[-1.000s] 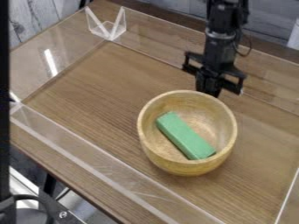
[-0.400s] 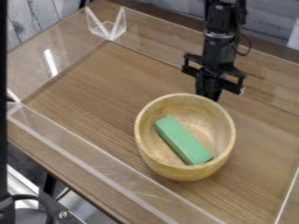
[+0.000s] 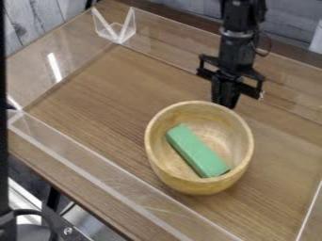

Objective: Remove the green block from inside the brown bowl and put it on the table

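The green block (image 3: 199, 152) lies flat inside the brown bowl (image 3: 167, 162), slanting from the upper left to the lower right of its hollow. The bowl stands upright on the table (image 3: 101, 104), right of centre. My gripper (image 3: 227, 100) hangs nearly straight down from the black arm, with its tips at the bowl's far rim. Its fingers are shut, with no gap showing between them. Whether the tips press on the rim I cannot tell. Nothing of the block is in the fingers.
Low clear acrylic walls (image 3: 75, 151) edge the table on the left, near and far sides. A clear bracket (image 3: 116, 26) stands at the far left corner. Bare wood lies left of the bowl and in front of it.
The bowl has shifted slightly toward the near edge, and the block has slid a little with it. The gripper has stayed at the far rim, still shut.
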`<move>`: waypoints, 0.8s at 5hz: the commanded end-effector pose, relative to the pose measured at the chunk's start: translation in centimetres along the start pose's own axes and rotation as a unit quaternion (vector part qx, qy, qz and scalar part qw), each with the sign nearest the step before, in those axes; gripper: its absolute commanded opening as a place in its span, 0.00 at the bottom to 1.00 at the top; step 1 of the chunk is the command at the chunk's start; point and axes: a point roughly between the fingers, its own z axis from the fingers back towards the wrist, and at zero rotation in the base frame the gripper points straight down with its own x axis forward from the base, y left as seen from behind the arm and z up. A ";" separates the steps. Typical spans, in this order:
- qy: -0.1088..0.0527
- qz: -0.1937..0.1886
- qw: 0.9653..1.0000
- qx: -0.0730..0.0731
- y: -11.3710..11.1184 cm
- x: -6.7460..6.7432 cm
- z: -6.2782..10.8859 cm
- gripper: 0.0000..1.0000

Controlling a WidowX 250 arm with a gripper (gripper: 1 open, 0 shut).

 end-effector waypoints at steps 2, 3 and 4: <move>-0.031 0.032 0.999 -0.012 1.0 -0.9 4.1 0.00; -0.030 0.049 0.998 -0.020 1.5 -1.6 5.2 0.00; -0.023 0.067 0.997 -0.016 1.6 -1.6 4.1 0.00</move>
